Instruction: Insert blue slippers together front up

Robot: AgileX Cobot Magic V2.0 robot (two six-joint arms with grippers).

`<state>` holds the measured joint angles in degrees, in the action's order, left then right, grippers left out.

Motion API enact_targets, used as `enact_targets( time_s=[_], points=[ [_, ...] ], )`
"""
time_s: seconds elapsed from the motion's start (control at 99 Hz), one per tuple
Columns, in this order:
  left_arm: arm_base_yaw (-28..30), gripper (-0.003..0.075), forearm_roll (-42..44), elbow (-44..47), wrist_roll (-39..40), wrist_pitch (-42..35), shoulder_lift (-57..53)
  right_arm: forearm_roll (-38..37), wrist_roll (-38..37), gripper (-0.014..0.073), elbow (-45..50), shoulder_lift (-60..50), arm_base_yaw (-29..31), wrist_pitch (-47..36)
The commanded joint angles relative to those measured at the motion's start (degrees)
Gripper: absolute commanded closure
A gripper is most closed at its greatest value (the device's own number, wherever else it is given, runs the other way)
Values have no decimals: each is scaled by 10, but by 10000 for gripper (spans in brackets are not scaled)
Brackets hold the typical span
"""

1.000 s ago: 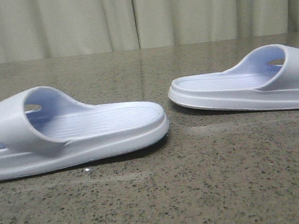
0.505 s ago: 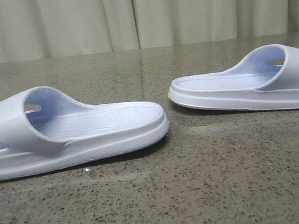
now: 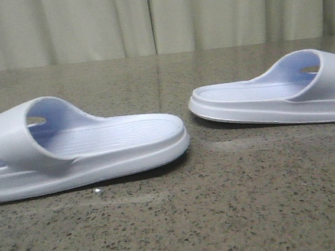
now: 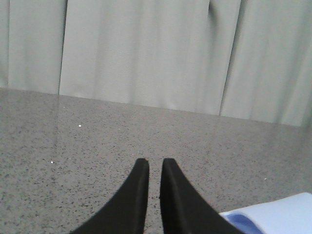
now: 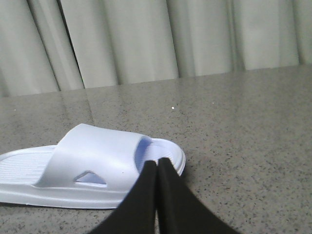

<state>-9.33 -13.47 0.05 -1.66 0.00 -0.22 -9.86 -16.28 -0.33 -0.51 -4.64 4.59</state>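
Two pale lavender-blue slippers lie sole down and apart on the speckled grey table. The left slipper (image 3: pixel 81 148) is near the front, its strap at the left. The right slipper (image 3: pixel 271 95) is farther back, its strap at the right. Neither gripper shows in the front view. My left gripper (image 4: pixel 155 163) is empty over bare table, its fingers almost together with a thin slit between them; a corner of a slipper (image 4: pixel 278 217) shows beside it. My right gripper (image 5: pixel 157 162) is shut and empty, its tips in front of the strap end of the right slipper (image 5: pixel 92 165).
The table (image 3: pixel 234 202) is speckled grey stone. A pale pleated curtain (image 3: pixel 157 19) hangs along its far edge.
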Motion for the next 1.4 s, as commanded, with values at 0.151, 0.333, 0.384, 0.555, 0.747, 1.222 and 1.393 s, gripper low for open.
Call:
enact_targets(
  time_s=[0.151, 0.333, 0.384, 0.555, 0.747, 1.222, 1.393],
  points=[
    [2, 705, -182, -81, 6, 29, 13, 0, -29, 700, -119, 4, 3, 53],
    [2, 705, -191, -172, 6, 55, 94, 48, -31, 700, -220, 73, 3, 135],
    [2, 705, -205, -202, 6, 76, 131, 69, -33, 700, -251, 102, 3, 164],
    [2, 705, -244, -292, 6, 128, 241, 92, -33, 700, -331, 201, 3, 204],
    [2, 704, -264, -316, 6, 141, 302, 109, -33, 659, -352, 250, 3, 201],
    [2, 217, -258, -316, 6, 178, 315, 128, -33, 190, -352, 262, 3, 185],
    [3, 225, -245, -303, 6, 198, 315, 128, -33, 190, -352, 262, 3, 185]
  ],
)
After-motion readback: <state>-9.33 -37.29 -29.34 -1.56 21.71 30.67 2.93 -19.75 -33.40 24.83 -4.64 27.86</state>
